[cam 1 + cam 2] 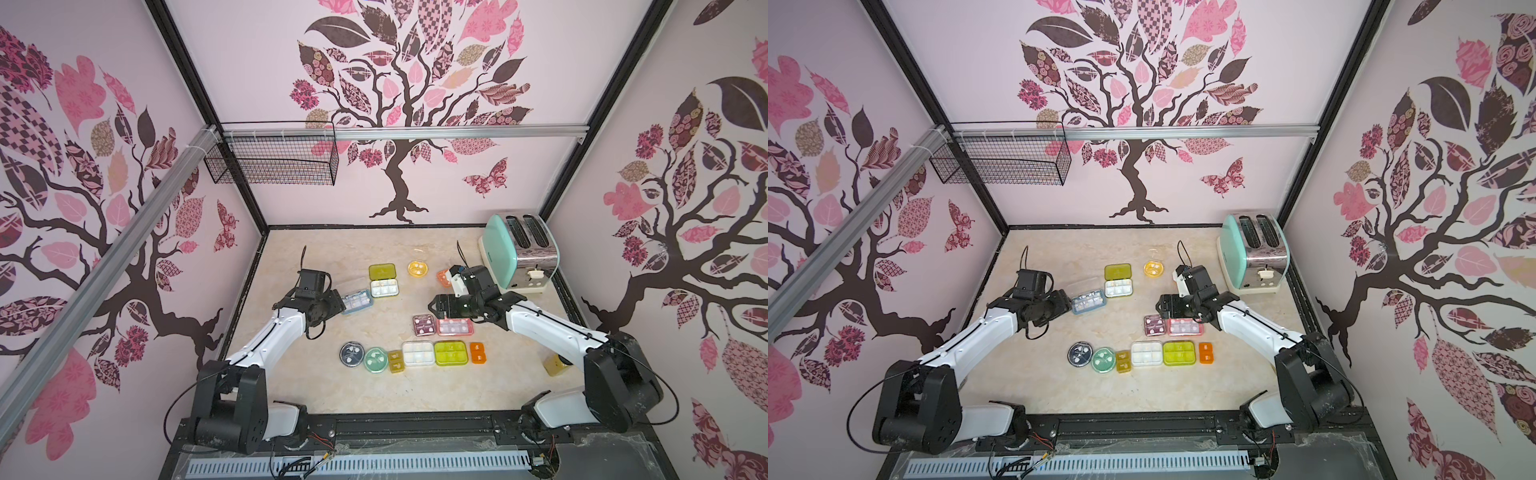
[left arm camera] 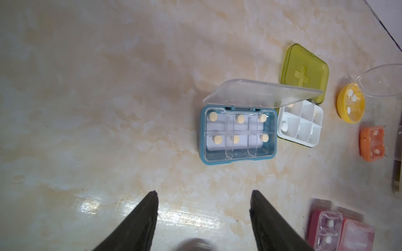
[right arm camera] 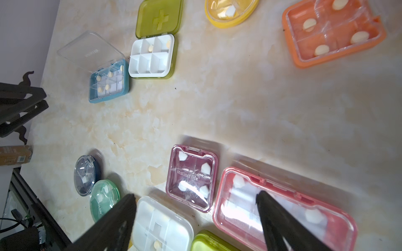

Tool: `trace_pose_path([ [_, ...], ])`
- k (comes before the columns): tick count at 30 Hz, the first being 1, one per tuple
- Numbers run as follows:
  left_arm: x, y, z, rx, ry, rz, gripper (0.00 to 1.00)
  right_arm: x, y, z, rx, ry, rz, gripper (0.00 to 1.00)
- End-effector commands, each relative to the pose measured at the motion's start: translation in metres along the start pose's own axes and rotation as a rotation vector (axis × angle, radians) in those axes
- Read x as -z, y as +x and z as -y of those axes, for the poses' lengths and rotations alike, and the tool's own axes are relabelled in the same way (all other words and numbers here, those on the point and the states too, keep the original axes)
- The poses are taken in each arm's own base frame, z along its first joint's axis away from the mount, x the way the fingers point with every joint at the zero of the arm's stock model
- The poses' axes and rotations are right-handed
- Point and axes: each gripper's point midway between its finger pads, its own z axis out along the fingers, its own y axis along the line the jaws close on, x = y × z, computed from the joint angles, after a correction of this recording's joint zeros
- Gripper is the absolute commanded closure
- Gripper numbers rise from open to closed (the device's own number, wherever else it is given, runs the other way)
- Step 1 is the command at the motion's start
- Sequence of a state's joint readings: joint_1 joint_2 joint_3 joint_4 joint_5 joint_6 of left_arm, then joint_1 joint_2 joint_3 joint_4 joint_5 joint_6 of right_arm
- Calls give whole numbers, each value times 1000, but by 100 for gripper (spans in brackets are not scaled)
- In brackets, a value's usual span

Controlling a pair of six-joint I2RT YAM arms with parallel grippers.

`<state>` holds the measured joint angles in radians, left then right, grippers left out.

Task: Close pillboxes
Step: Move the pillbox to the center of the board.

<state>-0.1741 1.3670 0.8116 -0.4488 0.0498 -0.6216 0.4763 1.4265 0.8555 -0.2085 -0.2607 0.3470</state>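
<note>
Marble tabletop [image 2: 87, 87] lies bare between released left gripper [image 2: 204, 192] and blue pillbox [image 2: 238, 134]; right gripper [image 3: 195, 194] released too.

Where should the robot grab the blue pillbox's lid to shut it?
Probably best by the free edge of its clear lid, coming from the far side of the blue pillbox: the lid stands tilted open, hinged along that side.

Twelve pillboxes [image 1: 418, 353], a single toaster [image 1: 519, 253], one wire basket [image 1: 274, 160] and two robot arms [image 1: 266, 336], pictured from above.
</note>
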Motion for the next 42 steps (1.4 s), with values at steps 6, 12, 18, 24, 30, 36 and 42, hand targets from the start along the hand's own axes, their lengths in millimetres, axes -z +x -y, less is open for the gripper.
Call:
trace_pose_path([
  [6, -21, -24, -15, 44, -9, 8, 34, -3, 15, 7, 38, 24, -50, 1],
  [12, -43, -26, -15, 22, -18, -28, 34, -2, 18, 14, 33, 58, -45, 1],
  [18, -58, -27, -15, 23, -20, -40, 40, -2, 24, 15, 9, 53, -50, 1],
  [24, -68, -26, -6, 29, 26, -62, 47, 1, 21, 16, 8, 61, -42, 1],
  [30, -72, -21, -8, 23, 23, -81, 53, -1, 22, 16, 6, 62, -47, 1],
  [36, -73, -16, -8, 16, 32, -94, 61, -1, 22, 15, 2, 55, -44, 1],
  [42, -78, -18, -11, 4, 12, -95, 65, 1, 19, 11, -1, 36, -34, 1],
])
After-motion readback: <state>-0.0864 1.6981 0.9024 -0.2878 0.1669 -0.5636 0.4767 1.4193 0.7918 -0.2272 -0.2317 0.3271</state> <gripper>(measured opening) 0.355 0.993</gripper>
